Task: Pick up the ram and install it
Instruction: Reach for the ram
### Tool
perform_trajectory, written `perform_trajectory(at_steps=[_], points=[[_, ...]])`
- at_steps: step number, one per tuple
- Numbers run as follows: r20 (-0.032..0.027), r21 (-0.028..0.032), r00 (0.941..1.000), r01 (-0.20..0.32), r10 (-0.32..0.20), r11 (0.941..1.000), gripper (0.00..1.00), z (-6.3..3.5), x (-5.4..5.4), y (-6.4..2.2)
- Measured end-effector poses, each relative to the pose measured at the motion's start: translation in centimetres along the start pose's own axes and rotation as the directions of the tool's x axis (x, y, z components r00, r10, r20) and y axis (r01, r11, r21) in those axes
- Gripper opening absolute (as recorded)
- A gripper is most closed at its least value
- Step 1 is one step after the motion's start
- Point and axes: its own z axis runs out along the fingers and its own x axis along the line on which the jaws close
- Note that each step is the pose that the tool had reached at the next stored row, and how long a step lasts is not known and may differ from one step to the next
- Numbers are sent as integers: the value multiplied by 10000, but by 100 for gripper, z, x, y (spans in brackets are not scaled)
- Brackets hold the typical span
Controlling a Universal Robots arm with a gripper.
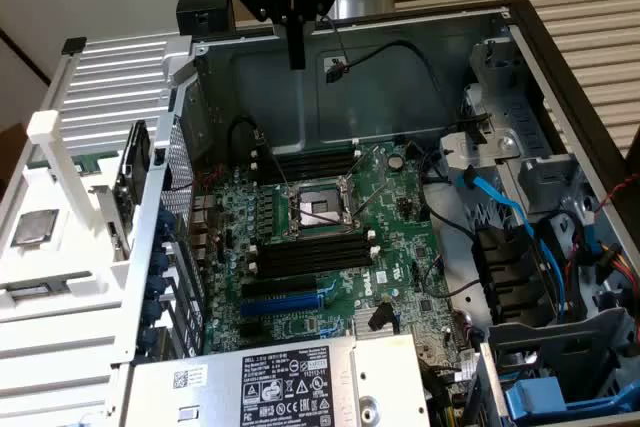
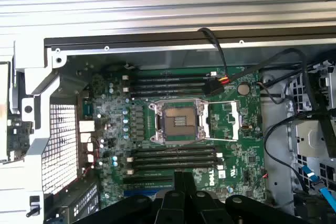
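My gripper (image 1: 295,55) hangs above the back wall of the open computer case (image 1: 520,32), its two black fingers pressed together and shut with nothing between them. In the wrist view the gripper (image 2: 184,176) looks down on the green motherboard (image 2: 231,150). Black memory slots (image 1: 310,252) with white end clips lie on both sides of the open CPU socket (image 1: 318,209), and they look unfilled. A thin green strip, possibly the ram (image 1: 90,159), lies on the white rack outside the case at the exterior view's left, mostly hidden by the rack's posts.
A small square silver chip (image 1: 35,227) rests on the white rack (image 1: 60,287). Black and blue cables (image 1: 500,207) crowd the case at the exterior view's right. The labelled power supply (image 1: 290,382) sits at the case's near end.
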Motion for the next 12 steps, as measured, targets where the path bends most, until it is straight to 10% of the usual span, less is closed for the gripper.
perform_trajectory(at_steps=[12], points=[[0, 0, 10000, 0, 0, 10000, 10, 0, 0, 0]])
